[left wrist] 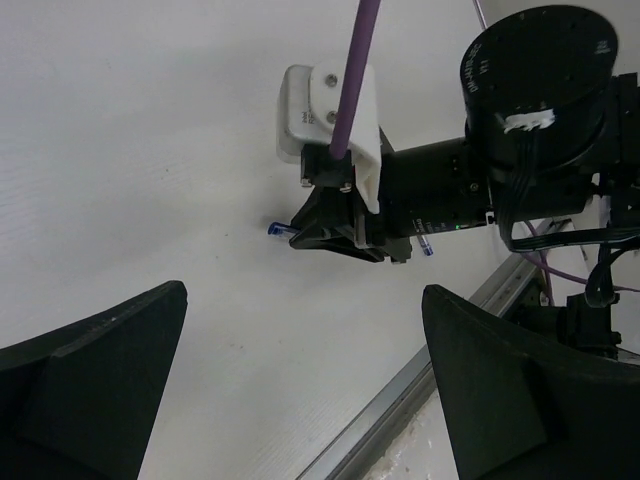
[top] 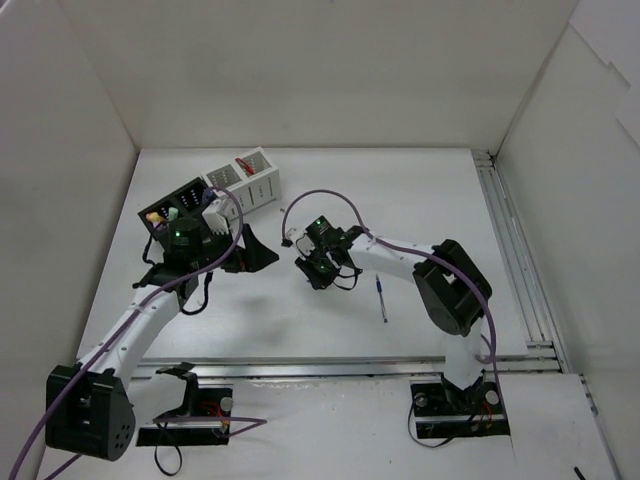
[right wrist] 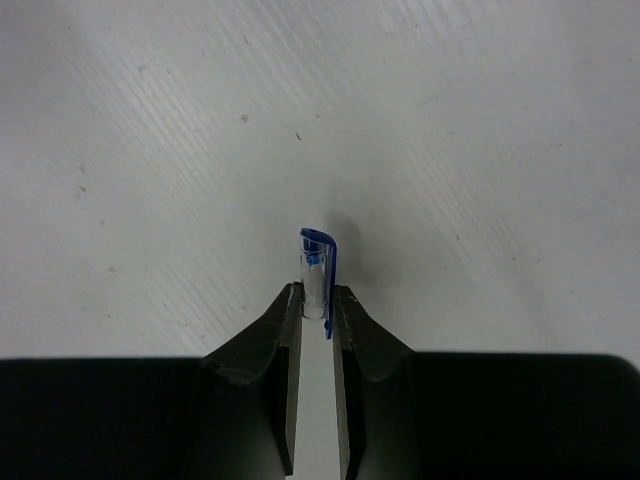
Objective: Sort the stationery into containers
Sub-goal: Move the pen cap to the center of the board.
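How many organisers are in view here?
2: the white mesh organiser stands at far left-centre; the black organiser sits beside it on its left, partly covered by the left arm. None seem hidden.

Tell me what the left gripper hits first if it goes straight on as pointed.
Probably the right gripper, shut on the clear-blue pen, directly ahead of the open left gripper; depth is unclear, so the table might come first.

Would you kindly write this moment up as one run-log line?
right pincer: shut on clear-blue pen | left pincer: open, empty | thin pen: loose on table
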Robot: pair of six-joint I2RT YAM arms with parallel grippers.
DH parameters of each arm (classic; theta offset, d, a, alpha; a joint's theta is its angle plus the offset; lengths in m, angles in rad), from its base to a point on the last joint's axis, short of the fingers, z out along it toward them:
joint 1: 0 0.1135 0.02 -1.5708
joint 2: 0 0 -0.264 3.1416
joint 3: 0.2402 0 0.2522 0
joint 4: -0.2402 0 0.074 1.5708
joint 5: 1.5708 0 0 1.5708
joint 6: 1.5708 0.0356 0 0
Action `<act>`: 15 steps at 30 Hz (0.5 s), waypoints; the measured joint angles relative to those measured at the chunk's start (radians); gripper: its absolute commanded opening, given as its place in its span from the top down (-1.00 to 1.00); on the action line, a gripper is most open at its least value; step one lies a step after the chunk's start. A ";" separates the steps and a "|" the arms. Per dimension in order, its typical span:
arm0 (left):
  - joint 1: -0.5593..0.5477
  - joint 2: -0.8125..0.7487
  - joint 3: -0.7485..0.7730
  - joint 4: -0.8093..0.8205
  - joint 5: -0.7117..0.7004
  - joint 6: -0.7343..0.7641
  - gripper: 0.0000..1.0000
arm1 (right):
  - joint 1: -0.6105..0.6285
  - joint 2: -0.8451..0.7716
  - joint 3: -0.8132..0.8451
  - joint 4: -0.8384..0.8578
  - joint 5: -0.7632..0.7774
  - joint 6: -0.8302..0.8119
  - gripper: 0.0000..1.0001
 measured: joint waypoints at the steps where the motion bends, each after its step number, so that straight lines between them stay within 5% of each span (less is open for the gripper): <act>1: 0.000 -0.022 -0.001 -0.014 -0.015 0.005 -1.00 | 0.007 0.011 0.000 0.000 0.010 0.005 0.83; 7: 0.000 -0.079 -0.031 -0.098 -0.101 0.036 -0.99 | 0.032 0.023 0.000 0.000 0.066 0.031 0.35; 15: 0.000 -0.033 -0.027 -0.154 -0.121 0.148 -1.00 | 0.038 0.017 -0.002 0.001 0.109 0.043 -0.02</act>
